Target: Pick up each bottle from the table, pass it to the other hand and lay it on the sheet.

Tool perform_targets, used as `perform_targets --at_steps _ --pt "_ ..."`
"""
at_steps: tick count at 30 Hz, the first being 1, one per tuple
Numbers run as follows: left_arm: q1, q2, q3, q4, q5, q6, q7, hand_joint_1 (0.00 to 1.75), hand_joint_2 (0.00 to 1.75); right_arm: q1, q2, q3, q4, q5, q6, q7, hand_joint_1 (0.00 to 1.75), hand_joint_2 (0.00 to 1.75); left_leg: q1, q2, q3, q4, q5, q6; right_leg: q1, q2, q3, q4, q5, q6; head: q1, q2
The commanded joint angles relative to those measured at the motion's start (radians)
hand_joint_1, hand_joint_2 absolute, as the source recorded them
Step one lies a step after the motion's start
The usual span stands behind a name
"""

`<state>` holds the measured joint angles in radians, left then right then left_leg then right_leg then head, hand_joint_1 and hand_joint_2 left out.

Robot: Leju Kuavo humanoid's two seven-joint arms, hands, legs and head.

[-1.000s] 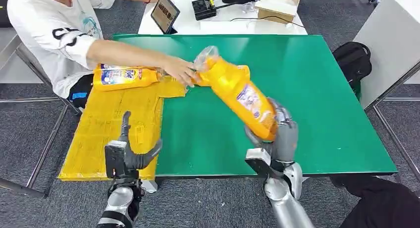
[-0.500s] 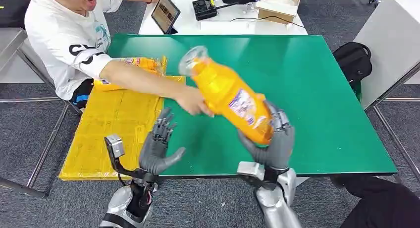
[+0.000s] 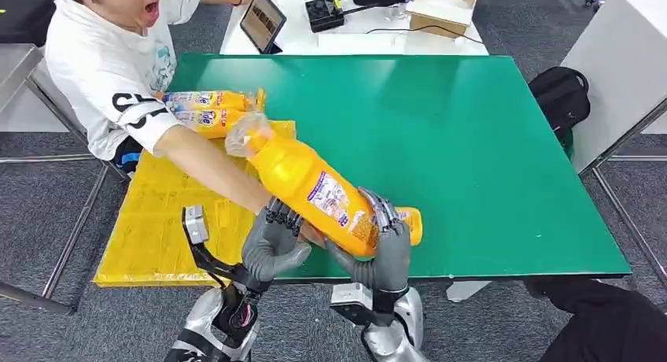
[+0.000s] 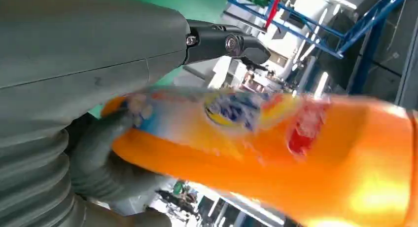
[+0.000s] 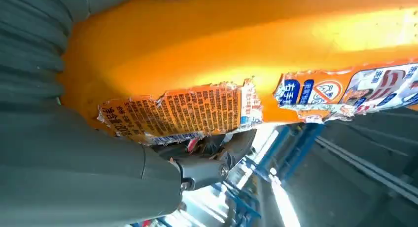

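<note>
Person in white shirt (image 3: pixel 110 63) upper left of my view, arm stretched over green desk (image 3: pixel 440 142). Tablet (image 3: pixel 262 20), black radio box (image 3: pixel 325 12), cardboard box (image 3: pixel 442 3) top centre. Black backpack (image 3: pixel 560 98) right.

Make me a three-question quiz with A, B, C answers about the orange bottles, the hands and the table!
1. Where are the two bottles that nobody holds?
A. on the floor
B. at the far end of the yellow sheet
C. in the cardboard box

2. What colour is the table top?
A. green
B. red
C. white

3. What is the right hand doing?
A. hanging empty
B. pressing the tablet
C. holding a bottle

Answers:
1 B: the two lying bottles rest at the far end of the sheet, by the person.
2 A: the table is plainly green.
3 C: the right hand has its fingers wrapped around the bottom end of the held bottle, while the left hand reaches up to its middle.
</note>
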<state>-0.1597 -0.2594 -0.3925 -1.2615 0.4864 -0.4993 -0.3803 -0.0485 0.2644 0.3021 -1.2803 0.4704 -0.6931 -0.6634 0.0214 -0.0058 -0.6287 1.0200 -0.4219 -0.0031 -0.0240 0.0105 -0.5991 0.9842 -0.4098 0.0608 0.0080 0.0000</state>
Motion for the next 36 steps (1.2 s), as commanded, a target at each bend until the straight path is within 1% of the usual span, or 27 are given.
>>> perform_targets --at_steps 1,2,3,6,7,8,9,11,12,14,15,17,18,20,21,23,24,26,27,28,29,30,31,36 --pt "-0.038 0.040 -0.038 0.054 0.006 -0.016 -0.004 0.00 1.75 -0.078 -0.004 0.139 0.324 0.029 0.032 -0.035 1.75 1.75 0.001 0.004 0.006 -0.003 -0.001 0.001 0.001 0.002 0.005 -0.002 0.000 -0.003 0.000 0.000" --pt "-0.040 0.036 -0.032 0.061 0.013 -0.019 -0.007 0.00 1.75 -0.081 0.005 0.155 0.363 0.026 0.053 -0.035 1.75 1.75 0.001 0.003 0.005 -0.002 -0.001 0.000 0.001 0.002 0.004 -0.002 0.000 -0.003 0.000 0.000" --pt "-0.040 0.033 -0.026 0.060 0.017 -0.021 -0.011 0.00 1.75 -0.083 0.011 0.170 0.396 0.028 0.062 -0.035 1.75 1.75 0.001 0.003 0.007 -0.003 -0.001 0.001 0.002 0.002 0.006 -0.003 0.000 -0.004 0.000 0.000" --pt "-0.029 0.033 -0.018 0.035 0.022 -0.024 -0.018 0.00 1.75 -0.083 0.016 0.181 0.428 0.015 0.075 -0.034 1.75 1.75 0.001 0.001 0.003 -0.002 0.000 0.000 0.001 0.000 0.002 -0.001 0.000 -0.002 0.000 0.000" --pt "-0.025 0.032 -0.011 0.026 0.022 -0.020 -0.018 0.00 1.75 -0.084 0.014 0.184 0.432 0.013 0.086 -0.034 1.75 1.75 0.001 0.002 0.006 -0.002 -0.001 0.001 0.002 0.000 0.005 -0.002 -0.001 -0.003 0.000 0.000" --pt "-0.021 0.029 -0.004 0.022 0.027 -0.019 -0.019 0.00 1.75 -0.084 0.011 0.187 0.433 0.016 0.090 -0.032 1.75 1.75 0.001 0.001 0.004 -0.001 -0.001 0.001 0.002 0.000 0.002 -0.002 0.000 -0.002 0.000 0.000" --pt "-0.020 0.028 -0.001 0.021 0.028 -0.018 -0.018 0.00 1.75 -0.083 0.010 0.187 0.431 0.018 0.089 -0.031 1.75 1.75 0.001 0.001 0.006 -0.002 -0.001 0.001 0.002 -0.001 0.005 -0.002 -0.001 -0.003 0.000 0.000" --pt "-0.020 0.025 0.005 0.024 0.030 -0.013 -0.017 0.00 1.75 -0.081 0.006 0.200 0.432 0.037 0.089 -0.019 1.75 1.75 0.001 0.000 0.003 -0.001 -0.001 0.001 0.001 -0.002 0.002 -0.001 -0.001 -0.002 0.000 0.000" --pt "-0.021 0.025 0.007 0.029 0.029 -0.011 -0.017 0.00 1.75 -0.079 0.006 0.202 0.433 0.036 0.096 -0.017 1.75 1.75 0.001 0.000 0.005 -0.001 -0.001 0.001 0.002 -0.002 0.004 -0.002 -0.002 -0.003 0.000 0.000" --pt "-0.021 0.025 0.007 0.029 0.029 -0.011 -0.017 0.00 1.75 -0.079 0.006 0.202 0.433 0.036 0.096 -0.017 1.75 1.75 0.001 0.000 0.002 -0.001 0.000 0.001 0.001 -0.002 0.001 -0.001 -0.001 -0.002 0.000 0.000" --pt "-0.021 0.025 0.007 0.029 0.029 -0.011 -0.017 0.00 1.75 -0.079 0.006 0.202 0.433 0.036 0.096 -0.017 1.75 1.75 0.001 0.000 0.005 -0.001 -0.001 0.001 0.002 -0.003 0.004 -0.002 -0.002 -0.003 0.000 0.000" --pt "-0.021 0.025 0.007 0.029 0.029 -0.011 -0.017 0.00 1.75 -0.079 0.006 0.202 0.433 0.036 0.096 -0.017 1.75 1.75 0.001 0.000 0.002 -0.001 0.000 0.000 0.001 -0.002 0.001 -0.001 -0.001 -0.002 0.000 0.000" --pt "-0.024 0.023 0.007 0.038 0.029 -0.009 -0.014 0.00 1.75 -0.080 0.005 0.205 0.436 0.040 0.100 -0.010 1.75 1.75 0.001 -0.001 0.005 -0.001 -0.001 0.001 0.002 -0.003 0.004 -0.002 -0.002 -0.003 0.000 0.000" --pt "-0.024 0.019 0.014 0.044 0.038 -0.012 -0.009 0.00 1.75 -0.080 0.002 0.215 0.444 0.051 0.112 0.001 1.75 1.75 0.001 -0.001 0.002 -0.001 0.000 0.000 0.001 -0.002 0.001 -0.001 -0.001 -0.002 0.000 0.000" --pt "-0.025 0.020 0.016 0.045 0.038 -0.012 -0.009 0.00 1.75 -0.076 0.003 0.216 0.447 0.051 0.114 0.000 1.75 1.75 0.001 -0.001 0.005 -0.002 -0.001 0.001 0.002 -0.003 0.004 -0.002 -0.002 -0.004 0.000 0.000" --pt "-0.024 0.014 0.025 0.048 0.045 -0.010 -0.008 0.00 1.75 -0.081 0.004 0.221 0.462 0.056 0.116 0.003 1.75 1.75 0.001 -0.001 0.003 -0.001 -0.001 0.001 0.002 -0.003 0.002 -0.002 -0.001 -0.002 0.000 0.000" --pt "-0.025 0.014 0.029 0.047 0.045 -0.008 -0.008 0.00 1.75 -0.081 0.005 0.223 0.467 0.054 0.122 0.004 1.75 1.75 0.001 -0.002 0.005 -0.001 -0.001 0.001 0.002 -0.004 0.004 -0.002 -0.002 -0.003 0.000 0.000" --pt "-0.024 0.013 0.035 0.043 0.047 -0.008 -0.010 0.00 1.75 -0.083 0.004 0.225 0.471 0.054 0.126 0.004 1.75 1.75 0.001 -0.001 0.003 -0.001 -0.001 0.001 0.001 -0.003 0.001 -0.001 -0.001 -0.002 0.000 0.000" --pt "-0.021 0.008 0.045 0.035 0.048 -0.003 -0.012 0.00 1.75 -0.086 0.001 0.225 0.471 0.056 0.131 0.009 1.75 1.75 0.001 -0.002 0.005 -0.001 -0.001 0.001 0.002 -0.004 0.004 -0.002 -0.002 -0.003 0.000 0.000" --pt "-0.019 0.004 0.051 0.030 0.049 0.001 -0.013 0.14 1.75 -0.086 0.000 0.225 0.470 0.057 0.134 0.013 1.75 1.75 0.001 -0.002 0.003 -0.001 -0.001 0.001 0.001 -0.004 0.002 -0.001 -0.002 -0.002 0.000 0.000" --pt "-0.018 0.002 0.054 0.028 0.050 0.002 -0.014 0.45 1.75 -0.086 0.000 0.226 0.470 0.058 0.135 0.015 1.75 1.75 0.001 -0.001 0.003 -0.001 -0.001 0.001 0.001 -0.003 0.001 -0.001 -0.001 -0.002 0.000 0.000" --pt "-0.017 0.000 0.057 0.022 0.053 0.002 -0.016 1.24 1.75 -0.087 0.000 0.226 0.469 0.058 0.137 0.016 1.75 1.75 0.001 -0.002 0.005 -0.001 -0.001 0.001 0.002 -0.004 0.004 -0.002 -0.002 -0.003 0.000 0.000" --pt "-0.015 -0.002 0.061 0.018 0.056 0.003 -0.017 1.75 1.75 -0.087 -0.001 0.226 0.469 0.059 0.140 0.019 1.75 1.75 0.001 -0.002 0.003 -0.001 -0.001 0.001 0.002 -0.004 0.002 -0.001 -0.002 -0.002 0.000 0.000" --pt "-0.011 -0.008 0.067 0.006 0.063 0.002 -0.018 1.75 1.75 -0.089 -0.003 0.226 0.475 0.062 0.150 0.028 1.75 1.75 0.001 -0.002 0.003 -0.001 -0.001 0.001 0.002 -0.005 0.002 -0.001 -0.002 -0.003 0.000 0.000"
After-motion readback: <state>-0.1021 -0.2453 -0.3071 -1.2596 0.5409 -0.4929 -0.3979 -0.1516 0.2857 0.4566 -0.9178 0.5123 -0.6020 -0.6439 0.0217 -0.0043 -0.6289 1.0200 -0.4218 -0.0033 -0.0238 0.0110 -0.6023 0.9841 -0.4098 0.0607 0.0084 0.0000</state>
